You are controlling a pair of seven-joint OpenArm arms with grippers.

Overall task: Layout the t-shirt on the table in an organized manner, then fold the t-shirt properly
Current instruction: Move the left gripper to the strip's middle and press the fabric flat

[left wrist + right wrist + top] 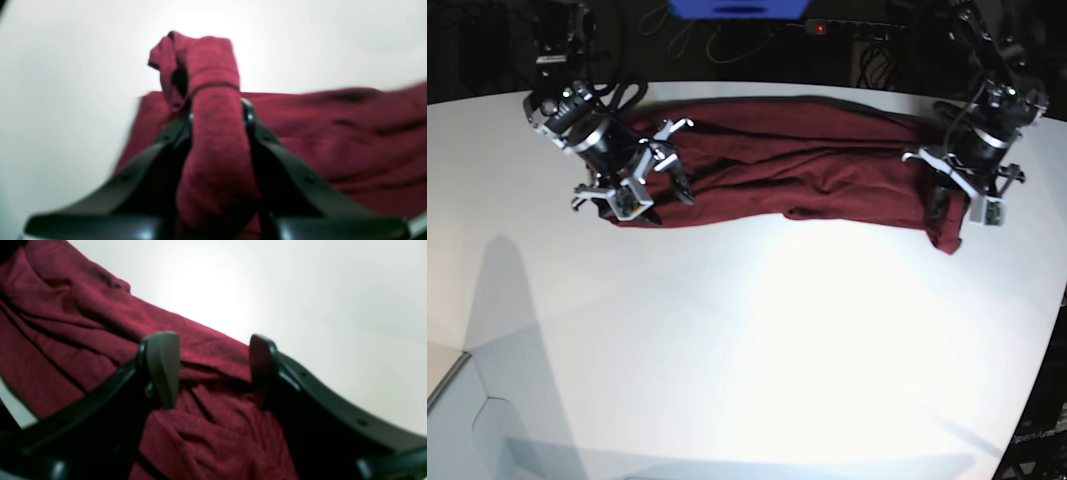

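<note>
The dark maroon t-shirt (pixel 807 165) lies stretched in a long wrinkled band across the far side of the white table (pixel 747 350). At its right end in the base view, my left gripper (pixel 949 205) is shut on a bunched fold of the cloth. The left wrist view shows that bunch (pixel 213 110) squeezed between the black fingers, with a loose end sticking out past the tips. My right gripper (pixel 662 198) stands open at the shirt's left end. In the right wrist view its fingers (pixel 163 370) straddle rumpled fabric (pixel 217 413) without pinching it.
Dark equipment and cables (pixel 867 30) line the space behind the table's far edge. The table's curved edge (pixel 1052 330) runs down the right side of the base view. A shadow (pixel 517 330) falls on the tabletop at the left.
</note>
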